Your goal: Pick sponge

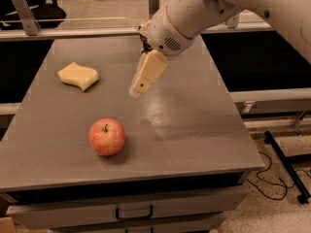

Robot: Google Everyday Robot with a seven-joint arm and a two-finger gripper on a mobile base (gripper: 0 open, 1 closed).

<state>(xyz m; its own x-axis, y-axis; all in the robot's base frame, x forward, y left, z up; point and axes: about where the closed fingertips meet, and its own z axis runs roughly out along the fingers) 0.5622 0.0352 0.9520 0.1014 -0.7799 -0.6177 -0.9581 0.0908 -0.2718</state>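
The sponge [78, 75] is a pale yellow flat block with wavy edges, lying on the left part of the grey table [194, 115]. My gripper [138, 87] hangs above the middle of the table on a white arm that comes in from the upper right. Its cream-yellow finger points down and to the left. The gripper is to the right of the sponge, well apart from it, and nothing shows in its grasp.
A red apple [107, 137] stands near the table's front left. A drawer with a handle [133, 212] is below the front edge. A metal rail [73, 31] runs behind the table. Cables and a stand foot [286, 169] lie on the floor at right.
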